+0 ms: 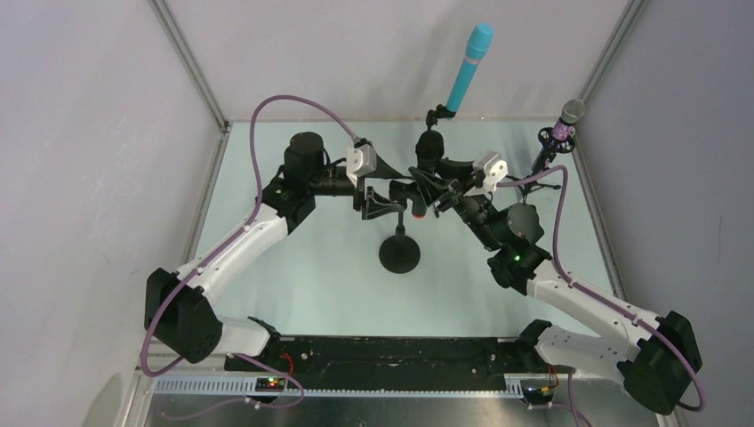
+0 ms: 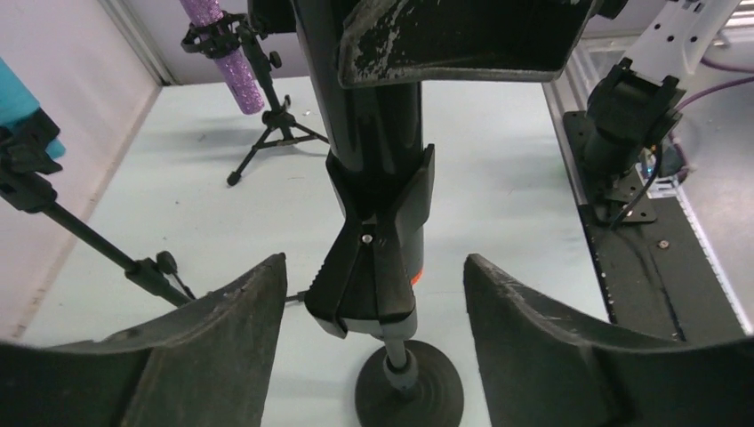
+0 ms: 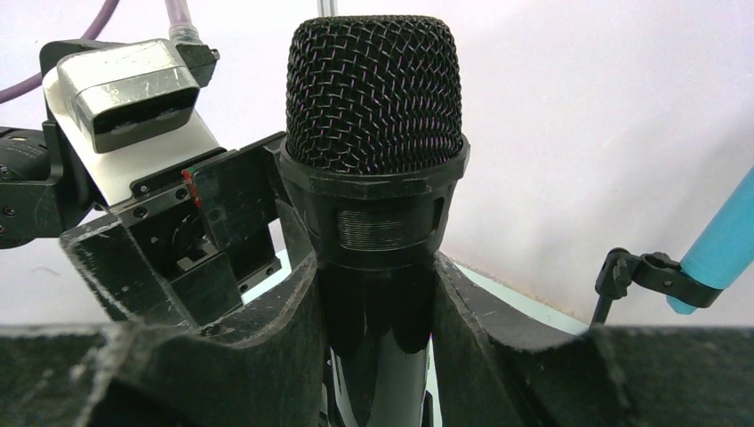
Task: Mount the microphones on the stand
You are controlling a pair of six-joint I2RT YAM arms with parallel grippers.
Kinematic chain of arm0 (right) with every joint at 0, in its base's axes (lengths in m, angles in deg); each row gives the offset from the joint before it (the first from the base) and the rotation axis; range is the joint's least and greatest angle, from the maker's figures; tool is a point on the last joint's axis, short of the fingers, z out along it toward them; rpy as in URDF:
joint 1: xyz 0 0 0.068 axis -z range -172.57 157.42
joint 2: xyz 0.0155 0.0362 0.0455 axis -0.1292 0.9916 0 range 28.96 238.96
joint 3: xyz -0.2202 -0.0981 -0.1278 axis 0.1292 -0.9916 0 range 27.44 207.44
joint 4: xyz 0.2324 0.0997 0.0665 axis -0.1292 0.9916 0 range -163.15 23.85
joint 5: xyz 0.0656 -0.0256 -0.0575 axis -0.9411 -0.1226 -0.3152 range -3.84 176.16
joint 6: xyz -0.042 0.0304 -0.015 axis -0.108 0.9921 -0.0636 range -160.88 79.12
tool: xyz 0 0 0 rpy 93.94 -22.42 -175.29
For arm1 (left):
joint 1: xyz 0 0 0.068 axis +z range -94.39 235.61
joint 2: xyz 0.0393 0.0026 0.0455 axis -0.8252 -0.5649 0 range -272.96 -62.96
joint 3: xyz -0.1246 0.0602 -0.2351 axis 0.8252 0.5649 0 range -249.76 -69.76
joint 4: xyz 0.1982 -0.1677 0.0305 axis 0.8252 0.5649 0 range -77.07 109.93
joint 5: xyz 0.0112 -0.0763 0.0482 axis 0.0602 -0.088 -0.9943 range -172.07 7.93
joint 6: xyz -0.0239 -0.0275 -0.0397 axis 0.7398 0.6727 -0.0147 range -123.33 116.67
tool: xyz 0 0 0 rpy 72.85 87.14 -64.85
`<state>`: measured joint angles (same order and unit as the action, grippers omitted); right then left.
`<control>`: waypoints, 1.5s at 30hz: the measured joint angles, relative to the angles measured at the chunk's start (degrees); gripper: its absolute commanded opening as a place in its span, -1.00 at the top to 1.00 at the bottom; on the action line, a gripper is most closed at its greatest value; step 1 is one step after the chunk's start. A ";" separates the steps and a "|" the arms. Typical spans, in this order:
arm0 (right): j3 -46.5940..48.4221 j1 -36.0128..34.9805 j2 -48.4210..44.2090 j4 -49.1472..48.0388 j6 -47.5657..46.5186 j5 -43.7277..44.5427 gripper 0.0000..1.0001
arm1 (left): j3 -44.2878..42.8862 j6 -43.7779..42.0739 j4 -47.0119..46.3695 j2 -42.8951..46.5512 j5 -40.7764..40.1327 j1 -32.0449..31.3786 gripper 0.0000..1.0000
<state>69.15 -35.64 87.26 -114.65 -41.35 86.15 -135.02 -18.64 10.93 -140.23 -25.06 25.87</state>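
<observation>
The black microphone (image 3: 373,89) stands upright with its mesh head up, and my right gripper (image 3: 375,267) is shut on its body just below the head. Its lower end, with an orange ring (image 2: 416,276), sits in the black clip (image 2: 360,285) of the round-based stand (image 1: 399,253). My left gripper (image 2: 373,263) is open, one finger (image 2: 227,329) on each side of the clip and apart from it. The turquoise microphone (image 1: 469,67) is clipped to a stand at the back. The purple glittery microphone (image 1: 560,132) sits on a small tripod stand (image 2: 271,124) at the back right.
Both arms meet over the middle of the pale table (image 1: 293,276). The enclosure's walls close in on the left, back and right. A black base plate (image 1: 391,356) with cabling runs along the near edge. Purple cables loop off both arms.
</observation>
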 measured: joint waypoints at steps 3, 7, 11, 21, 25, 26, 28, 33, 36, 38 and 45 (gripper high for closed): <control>0.00 -0.04 0.31 -0.55 -0.02 0.00 0.86 | 0.00 -0.42 -0.07 0.00 -0.52 -0.15 -0.98; 0.00 -0.11 0.44 -0.76 -0.28 0.00 0.83 | 0.02 -0.31 -0.02 0.00 -1.75 -0.13 -0.99; 0.00 -0.11 0.85 -1.38 -0.44 -0.20 0.66 | 0.02 -0.31 -0.02 0.02 -2.54 -0.15 -0.99; 0.00 -0.13 1.60 -2.62 -0.74 -0.81 -0.12 | 0.02 -0.28 -0.02 0.04 -2.86 -0.15 -0.99; 0.00 -0.22 2.27 -3.63 -0.74 -1.31 -0.38 | 0.02 -0.31 -0.02 0.13 -2.86 -0.15 -0.99; 0.00 -0.22 2.47 -3.87 -0.81 -1.55 -0.41 | 0.02 -0.31 -0.02 0.15 -2.84 -0.15 -0.99; 0.00 -0.35 2.67 -4.20 -0.87 -1.99 -0.52 | 0.02 -0.31 0.00 0.24 -2.84 -0.15 -0.99; 0.00 -0.37 2.71 -4.66 -1.09 -2.60 -0.63 | 0.02 -0.33 -0.02 0.68 -2.84 -0.15 -0.99; 0.00 -0.39 2.71 -4.66 -1.36 -2.89 -0.71 | 0.02 -0.31 -0.02 1.36 -2.89 -0.15 -0.99; 0.00 -0.39 2.64 -4.63 -1.64 -2.93 -0.78 | 0.02 -0.28 -0.02 2.01 -2.91 -0.15 -0.99; 0.00 -0.39 1.16 -3.43 -2.19 -3.04 -0.95 | 0.83 -0.24 -0.52 5.33 -2.91 -0.15 -0.99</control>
<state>69.15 -36.04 88.42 -118.08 -43.54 83.11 -134.19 -18.88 10.40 -134.90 -27.96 25.72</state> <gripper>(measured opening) 0.956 0.995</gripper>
